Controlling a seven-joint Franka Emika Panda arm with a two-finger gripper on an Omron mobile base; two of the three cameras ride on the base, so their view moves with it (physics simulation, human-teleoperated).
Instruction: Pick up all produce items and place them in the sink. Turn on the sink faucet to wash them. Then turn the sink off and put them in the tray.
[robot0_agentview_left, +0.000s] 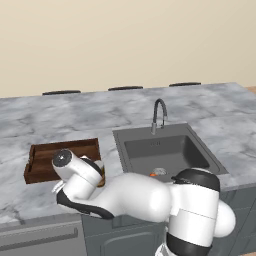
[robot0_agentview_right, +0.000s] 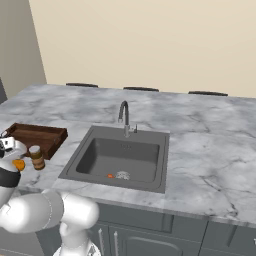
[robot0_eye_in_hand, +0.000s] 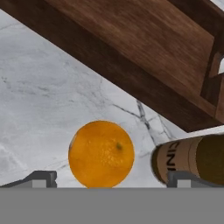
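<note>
A round orange fruit (robot0_eye_in_hand: 101, 154) lies on the marble in front of the wooden tray (robot0_eye_in_hand: 144, 57), between the wide-apart fingertips of my open gripper (robot0_eye_in_hand: 111, 179), which touches nothing. In the right base view the orange fruit (robot0_agentview_right: 19, 164) shows at the far left beside my hand, near the tray (robot0_agentview_right: 35, 132). A small orange-red carrot-like piece (robot0_agentview_right: 110, 176) lies on the sink (robot0_agentview_right: 125, 152) floor by the silver drain; the left base view has that piece (robot0_agentview_left: 152, 175) at the front of the sink (robot0_agentview_left: 165, 150). No water runs from the faucet (robot0_agentview_left: 159, 114), (robot0_agentview_right: 125, 116).
A brown jar (robot0_eye_in_hand: 192, 159) lies close to the right of the orange in the hand view; the right base view shows the jar (robot0_agentview_right: 36, 156) upright by the tray's corner. My arm hides part of the tray (robot0_agentview_left: 50, 150) and the counter's front edge. Dark chair backs line the far edge.
</note>
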